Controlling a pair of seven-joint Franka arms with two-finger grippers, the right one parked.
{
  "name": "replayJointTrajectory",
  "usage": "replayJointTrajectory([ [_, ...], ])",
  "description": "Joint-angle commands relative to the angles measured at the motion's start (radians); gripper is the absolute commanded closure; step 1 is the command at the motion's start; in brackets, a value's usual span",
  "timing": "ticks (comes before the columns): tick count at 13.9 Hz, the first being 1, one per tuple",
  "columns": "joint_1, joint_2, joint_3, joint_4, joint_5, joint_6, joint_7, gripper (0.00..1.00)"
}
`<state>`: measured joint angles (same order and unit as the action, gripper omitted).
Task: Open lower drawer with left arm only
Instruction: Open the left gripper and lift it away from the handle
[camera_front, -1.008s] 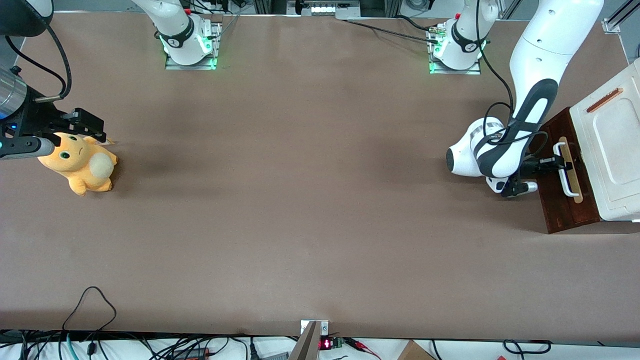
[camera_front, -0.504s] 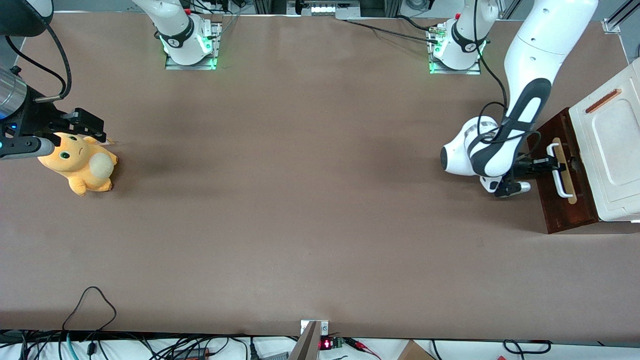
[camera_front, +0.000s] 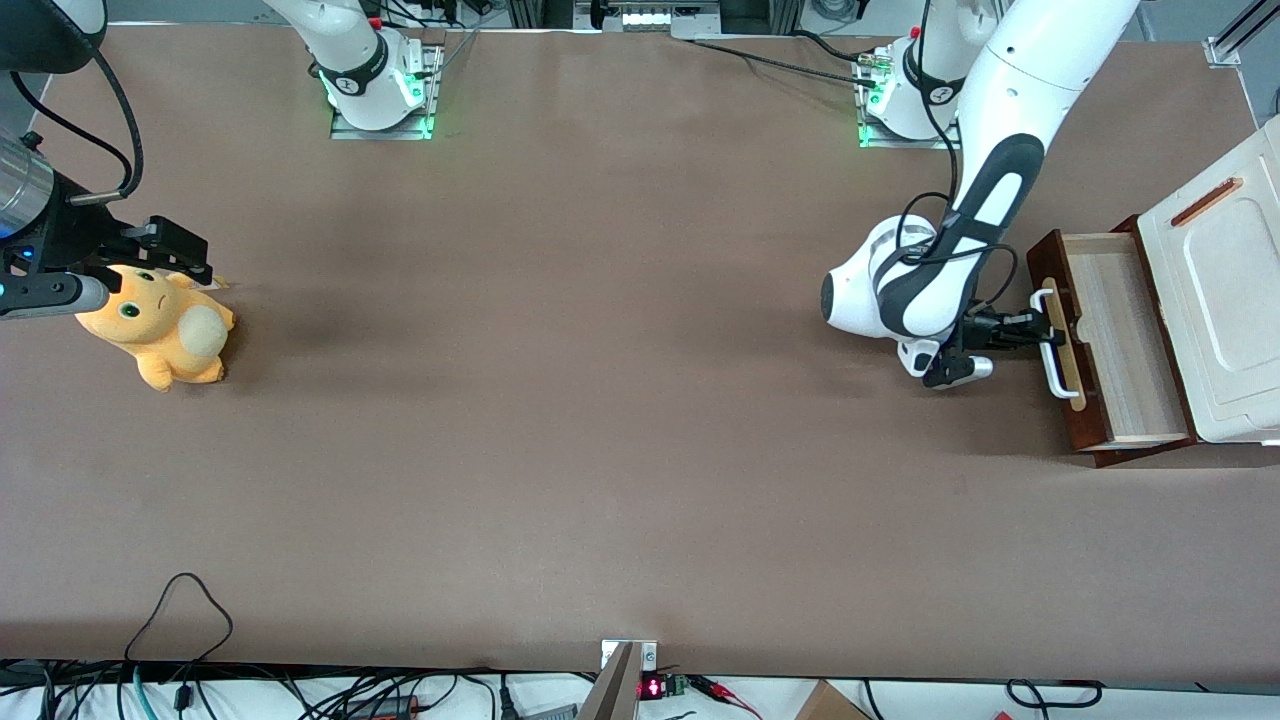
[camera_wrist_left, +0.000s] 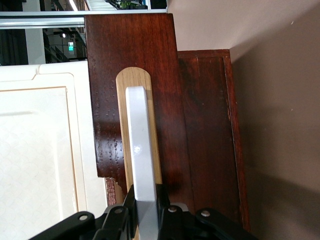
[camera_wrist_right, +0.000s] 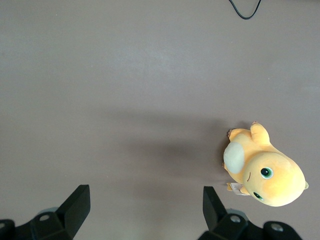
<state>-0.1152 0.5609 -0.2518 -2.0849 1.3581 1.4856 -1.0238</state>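
Observation:
The lower drawer (camera_front: 1120, 345) stands pulled out of the cabinet (camera_front: 1220, 300) at the working arm's end of the table, showing its pale wood inside. Its dark red-brown front (camera_wrist_left: 145, 90) carries a white bar handle (camera_front: 1052, 345) (camera_wrist_left: 141, 150) on a tan strip. The left arm (camera_front: 960, 240) reaches low in front of the drawer. Its black gripper (camera_front: 1030, 328) (camera_wrist_left: 146, 210) is shut on the white handle, one finger pressed against each side of the bar.
The cabinet's white moulded top (camera_front: 1215, 290) overhangs the drawer's rear part. A yellow plush toy (camera_front: 160, 330) (camera_wrist_right: 262, 172) lies toward the parked arm's end of the table. Cables (camera_front: 180, 610) trail along the table edge nearest the camera.
The left arm has drawn back toward the table's middle with the handle held, and the lower drawer has slid out of the cabinet, exposing its pale inside.

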Motion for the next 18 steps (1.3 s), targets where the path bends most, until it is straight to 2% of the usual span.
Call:
replayJointTrajectory([
  [1, 0.011, -0.001, -0.004, 0.012, -0.019, 0.053, 0.062, 0.66],
  [2, 0.012, -0.003, -0.004, 0.012, -0.019, 0.053, 0.062, 0.07],
  [3, 0.015, -0.006, -0.004, 0.012, -0.019, 0.056, 0.063, 0.0],
  [5, 0.015, -0.028, -0.006, 0.014, -0.037, 0.062, 0.07, 0.0],
  [7, 0.015, -0.077, -0.006, 0.063, -0.15, 0.09, 0.106, 0.0],
  [9, 0.015, -0.145, -0.006, 0.118, -0.311, 0.125, 0.181, 0.0],
  [12, 0.035, -0.255, -0.006, 0.205, -0.514, 0.154, 0.321, 0.0],
  [15, 0.12, -0.357, 0.0, 0.319, -0.823, 0.151, 0.534, 0.0],
  [18, 0.141, -0.461, 0.052, 0.347, -1.078, 0.153, 0.657, 0.0],
])
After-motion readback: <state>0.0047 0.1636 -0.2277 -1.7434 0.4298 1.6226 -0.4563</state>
